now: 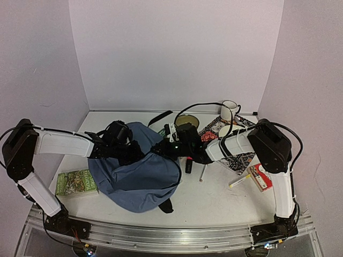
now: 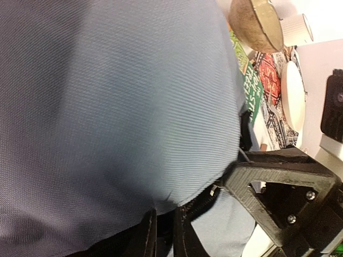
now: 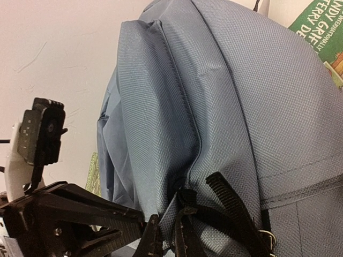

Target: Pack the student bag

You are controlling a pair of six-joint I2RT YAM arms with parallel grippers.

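**Fig.** The large, soft slate-blue fabric student bag (image 1: 134, 179) lies centre-left on the white surface (image 1: 214, 203). We see the left claw (image 2: 165, 235) and the right claw (image 3: 167, 235) each pinching its fabric from opposite sides, presumably to spread an opening. Any opening, and the bag's interior, are hidden.

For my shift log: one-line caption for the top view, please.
The left gripper and right gripper pinch the bag mid-table; green book to its left, mug and pens to its right.
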